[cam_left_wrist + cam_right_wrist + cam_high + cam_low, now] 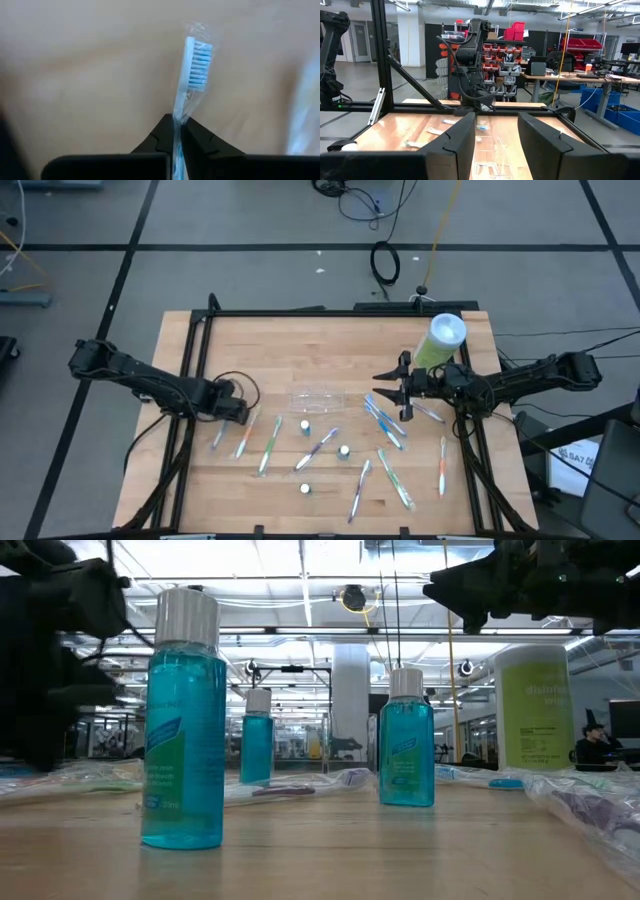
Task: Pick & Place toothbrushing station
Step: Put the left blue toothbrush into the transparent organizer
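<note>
Where the overhead camera looks down, the left hand [238,412] sits low over the left part of the wooden tabletop [250,350], beside a blue toothbrush [217,432] and the orange and green ones lying next to it. The right hand [398,387] hovers toward the right side, its fingers [401,364] partly open, just beside a cluster of blue toothbrushes [384,420]. A clear plastic box [318,400] lies between the two hands. More toothbrushes are scattered over the near half, an orange one [442,464] lying far right, with three small white-teal round pieces [306,426] among them. A tall light-green canister [440,340] stands behind the right hand.

From tabletop height, those round pieces read as small bottles of blue liquid with pale caps: one close at the left [183,720], one near the middle [406,739], one farther back [257,736]. Wrapped toothbrushes [290,787] lie flat between them, and the canister [533,708] rises at the right under a dark arm [530,580].

Seen from the left wrist, the left hand [177,131] is clamped together on the handle of a blue-bristled toothbrush [196,62] in a clear wrapper, its head pointing away from the fingers above the wood.

Seen from the right wrist, the right hand [496,132] stands partly open and holds nothing, with the clear box [489,167] lying beyond the gap.
</note>
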Motion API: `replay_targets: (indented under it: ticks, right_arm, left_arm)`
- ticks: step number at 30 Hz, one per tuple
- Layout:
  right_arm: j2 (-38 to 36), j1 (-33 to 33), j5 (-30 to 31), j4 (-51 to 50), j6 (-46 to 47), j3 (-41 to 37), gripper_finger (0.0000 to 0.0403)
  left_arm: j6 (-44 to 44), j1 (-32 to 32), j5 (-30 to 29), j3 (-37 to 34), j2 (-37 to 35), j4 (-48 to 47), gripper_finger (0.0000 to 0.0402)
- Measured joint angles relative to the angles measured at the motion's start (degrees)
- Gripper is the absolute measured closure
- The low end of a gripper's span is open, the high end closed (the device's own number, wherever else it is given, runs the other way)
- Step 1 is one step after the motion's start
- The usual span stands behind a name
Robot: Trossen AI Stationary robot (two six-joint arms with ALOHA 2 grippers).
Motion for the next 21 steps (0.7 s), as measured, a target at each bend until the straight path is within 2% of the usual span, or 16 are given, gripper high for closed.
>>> replay_targets:
  ticks: [6, 13, 17, 21]
  right_arm:
    - [0.0, -0.1, 0.04, 0.98, 0.06, 0.04, 0.0264]
    - [0.0, -0.11, 0.04, 0.99, 0.11, 0.04, 0.0263]
    - [0.0, -0.11, 0.04, 0.98, 0.13, 0.04, 0.0263]
    - [0.0, -0.11, 0.02, 0.84, 0.13, 0.04, 0.0263]
  left_arm:
    - [5.68, -0.44, -7.16, 7.21, -0.6, -0.5, 0.0395]
    - [20.13, -0.59, -23.6, 18.68, -0.68, 2.29, 0.0391]
    - [35.45, -1.28, -32.47, 22.13, -0.7, 14.6, 0.0393]
    - [52.62, -1.58, -35.35, 22.45, -0.68, 32.61, 0.0385]
